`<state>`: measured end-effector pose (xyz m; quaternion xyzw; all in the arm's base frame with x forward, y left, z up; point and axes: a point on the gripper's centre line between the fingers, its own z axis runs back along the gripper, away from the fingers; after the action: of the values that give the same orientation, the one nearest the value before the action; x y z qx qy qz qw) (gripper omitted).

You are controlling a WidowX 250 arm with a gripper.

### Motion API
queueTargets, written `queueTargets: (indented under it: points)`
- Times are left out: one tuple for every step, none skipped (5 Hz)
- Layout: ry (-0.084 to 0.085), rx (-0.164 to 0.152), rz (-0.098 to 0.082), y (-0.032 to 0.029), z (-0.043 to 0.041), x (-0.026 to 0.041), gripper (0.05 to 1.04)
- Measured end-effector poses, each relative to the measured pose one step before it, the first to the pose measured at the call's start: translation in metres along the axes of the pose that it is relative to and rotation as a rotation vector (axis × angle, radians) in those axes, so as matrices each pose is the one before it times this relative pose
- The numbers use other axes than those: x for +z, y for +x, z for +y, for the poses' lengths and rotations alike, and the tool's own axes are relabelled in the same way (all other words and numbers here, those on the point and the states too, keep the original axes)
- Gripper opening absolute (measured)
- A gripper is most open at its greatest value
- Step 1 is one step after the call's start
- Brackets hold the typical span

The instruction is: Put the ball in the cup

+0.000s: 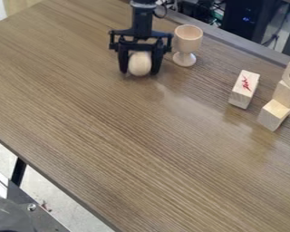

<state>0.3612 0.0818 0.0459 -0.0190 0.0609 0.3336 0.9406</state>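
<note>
Ball gripped; cup placement pending.
Gripper (139,71) partly open, closed to the ball's (139,63) width and holding it above or on the worktop (111,136), toward its far edge. Cup (187,41) upright just beside; transfer and release remain.

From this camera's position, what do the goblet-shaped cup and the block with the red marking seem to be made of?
The goblet-shaped cup looks like smooth, turned wood: pale tan, with a rounded bowl, stem and foot, though painted plastic is possible. The block with the red marking is probably plain, unvarnished wood, pale and sharp-edged.
</note>
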Motion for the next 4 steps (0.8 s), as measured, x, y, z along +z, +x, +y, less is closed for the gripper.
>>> queueTargets:
  points:
    - [-0.0952,-0.0754,-0.149,-0.01046,-0.02332,0.06664,0.809]
    - [-0.0392,-0.0679,-0.0454,-0.00203,-0.02424,0.01621,0.809]
    - [-0.0269,-0.0695,-0.0529,0.00774,-0.0217,0.01148,0.809]
    - [0.0189,-0.0604,0.003,0.00302,-0.01339,-0.01682,0.809]
